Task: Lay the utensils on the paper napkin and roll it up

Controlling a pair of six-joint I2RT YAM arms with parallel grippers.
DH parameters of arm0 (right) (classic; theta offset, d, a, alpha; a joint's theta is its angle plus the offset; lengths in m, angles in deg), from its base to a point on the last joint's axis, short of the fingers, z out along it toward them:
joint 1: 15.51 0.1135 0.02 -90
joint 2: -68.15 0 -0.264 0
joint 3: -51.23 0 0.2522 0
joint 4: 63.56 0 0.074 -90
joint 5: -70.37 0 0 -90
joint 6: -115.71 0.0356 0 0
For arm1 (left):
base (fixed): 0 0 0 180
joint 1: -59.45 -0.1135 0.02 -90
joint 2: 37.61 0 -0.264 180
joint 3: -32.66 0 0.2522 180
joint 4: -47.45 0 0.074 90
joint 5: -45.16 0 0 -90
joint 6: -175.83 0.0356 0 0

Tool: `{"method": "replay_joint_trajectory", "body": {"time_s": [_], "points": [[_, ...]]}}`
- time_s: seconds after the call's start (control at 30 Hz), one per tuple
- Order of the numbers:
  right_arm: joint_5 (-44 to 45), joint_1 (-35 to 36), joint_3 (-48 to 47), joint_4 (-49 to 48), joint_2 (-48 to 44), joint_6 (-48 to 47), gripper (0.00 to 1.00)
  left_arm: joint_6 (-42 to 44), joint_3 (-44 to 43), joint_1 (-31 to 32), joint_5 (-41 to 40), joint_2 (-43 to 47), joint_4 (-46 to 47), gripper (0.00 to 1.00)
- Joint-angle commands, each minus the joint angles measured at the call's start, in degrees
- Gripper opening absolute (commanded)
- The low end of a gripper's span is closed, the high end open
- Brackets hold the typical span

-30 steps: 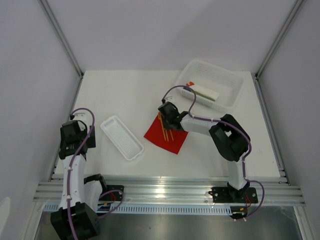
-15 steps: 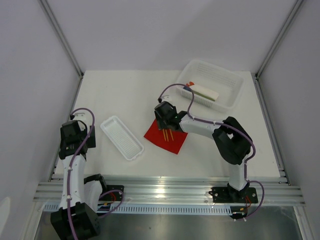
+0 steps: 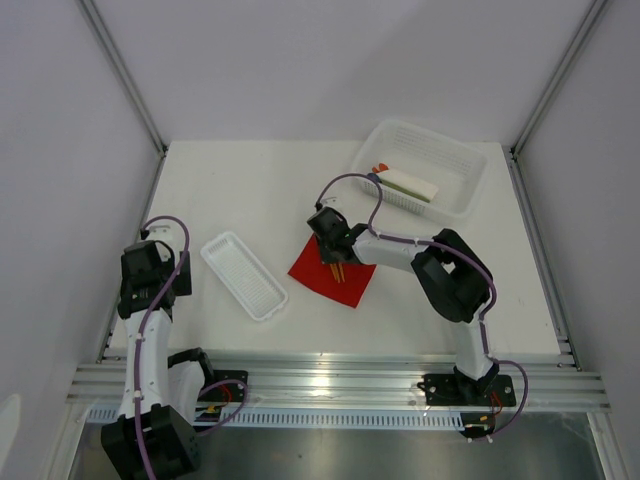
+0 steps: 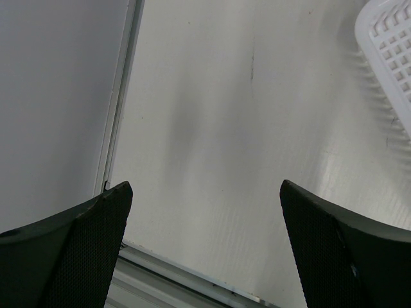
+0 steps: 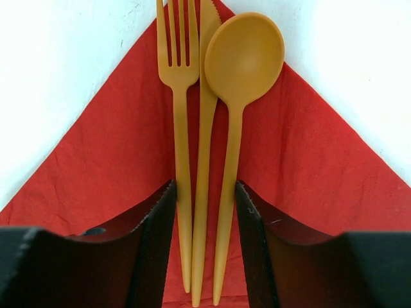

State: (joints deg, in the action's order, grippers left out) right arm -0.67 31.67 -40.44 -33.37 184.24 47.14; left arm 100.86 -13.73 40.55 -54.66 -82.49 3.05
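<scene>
The utensils (image 5: 204,128), an orange fork, knife and spoon, lie side by side on the red paper napkin (image 5: 308,160), heads toward one corner. In the top view they show as orange lines (image 3: 338,270) on the napkin (image 3: 315,275) at mid-table. My right gripper (image 5: 205,189) is low over the napkin, and its fingers straddle the three handles. The left finger touches the fork and a thin gap shows by the spoon. The handles are not pressed together. It sits at the napkin's far corner (image 3: 330,245). My left gripper (image 4: 205,192) is open and empty above bare table at the left edge (image 3: 150,270).
A narrow white tray (image 3: 243,275) lies left of the napkin, and its ribbed rim shows in the left wrist view (image 4: 392,45). A white mesh basket (image 3: 455,180) with white, blue and green items stands at the back right. A metal rail (image 3: 320,375) runs along the near edge.
The right wrist has shifted slightly left and turned over the napkin's far corner. The utensils' handles have come closer together, and the napkin has stayed in place. The left arm has not moved.
</scene>
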Motion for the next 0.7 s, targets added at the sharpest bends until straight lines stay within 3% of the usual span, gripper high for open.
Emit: {"method": "replay_joint_trajectory", "body": {"time_s": [0.0, 0.3, 0.47, 0.67], "points": [[0.72, 0.11, -2.25, -0.08, 0.54, 0.89, 0.44, -0.52, -1.13, -0.62, 1.04, 0.5, 0.57, 1.0], [1.25, 0.37, -2.25, -0.08, -0.34, 0.37, 0.42, -0.44, -1.39, -0.7, 0.95, 0.67, 0.57, 0.99], [1.08, 0.63, -3.21, 0.89, -1.3, 0.1, 0.53, -0.26, -1.65, -0.7, 0.33, 1.02, 0.57, 1.0], [0.64, 0.72, -5.84, 3.42, -6.92, -0.42, 0.57, 1.58, -6.11, -0.62, -0.54, -0.55, -0.73, 1.0]]}}
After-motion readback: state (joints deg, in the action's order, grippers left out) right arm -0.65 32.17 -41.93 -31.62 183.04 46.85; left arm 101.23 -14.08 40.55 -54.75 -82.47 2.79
